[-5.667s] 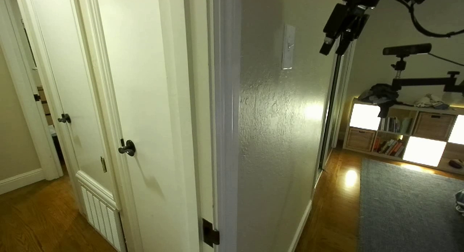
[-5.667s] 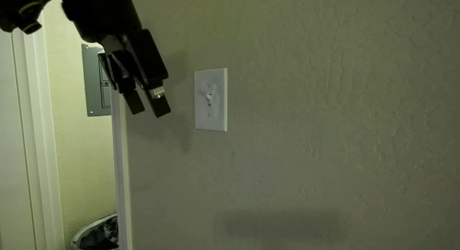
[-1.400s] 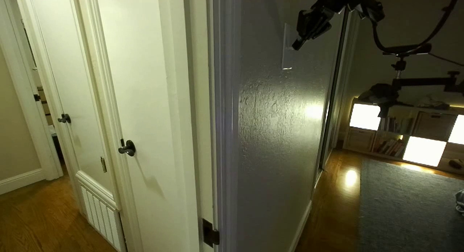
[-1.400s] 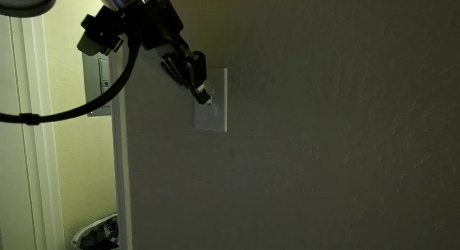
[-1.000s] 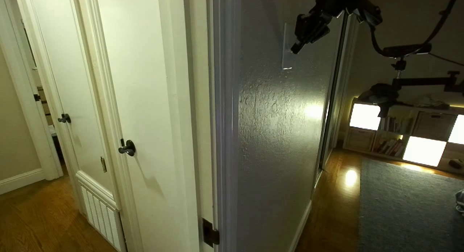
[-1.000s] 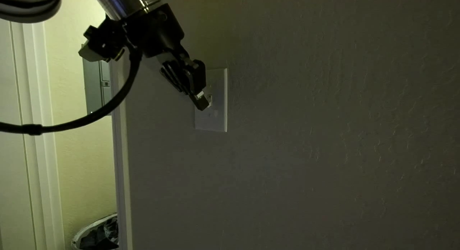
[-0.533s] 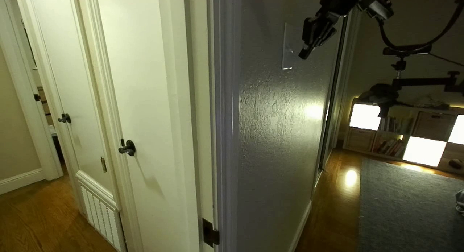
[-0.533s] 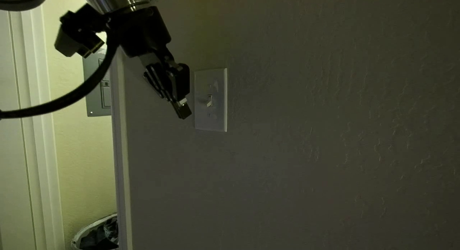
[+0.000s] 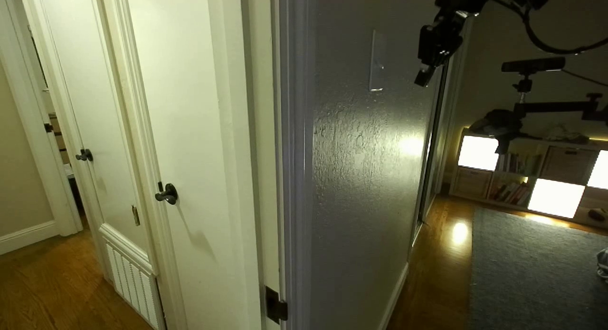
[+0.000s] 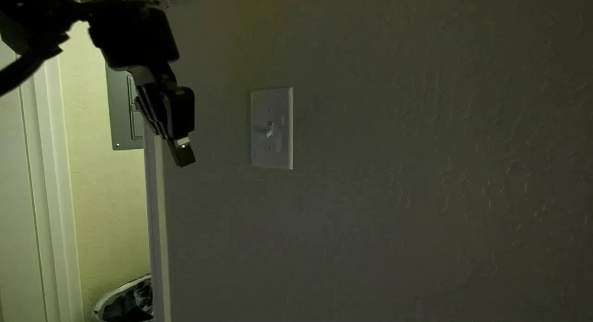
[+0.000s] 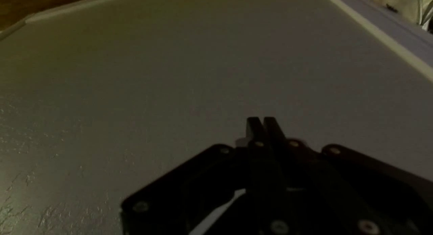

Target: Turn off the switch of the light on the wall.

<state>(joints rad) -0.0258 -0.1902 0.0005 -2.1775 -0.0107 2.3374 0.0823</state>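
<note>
The switch [image 10: 282, 150] is a white plate on the textured wall [image 10: 417, 150], its small toggle lever [image 10: 269, 133] pointing down. From the side, in an exterior view, the switch [image 9: 376, 78] shows nearly edge-on. My black gripper [image 10: 184, 159] hangs left of the plate in that frontal view, tips angled downward and apart from it. Side-on, the gripper [image 9: 422, 77] is clear of the plate too. In the wrist view the two fingertips of the gripper [image 11: 261, 119] stand together with nothing held, only bare wall [image 11: 203, 66] beyond. The switch is outside the wrist view; the light itself is out of view.
White door trim [image 9: 297, 178] borders the wall. A grey electrical panel [image 10: 121, 127] and a bin [image 10: 111, 296] stand past the edge. A camera [image 9: 532, 65] on a mount and a shelf with glowing cubes [image 9: 555, 198] are behind the arm.
Several seconds ago the toggle pointed up, the room was brighter and the fingers stood apart. Over the last second the gripper has drawn back from the switch, uncovering the lowered toggle.
</note>
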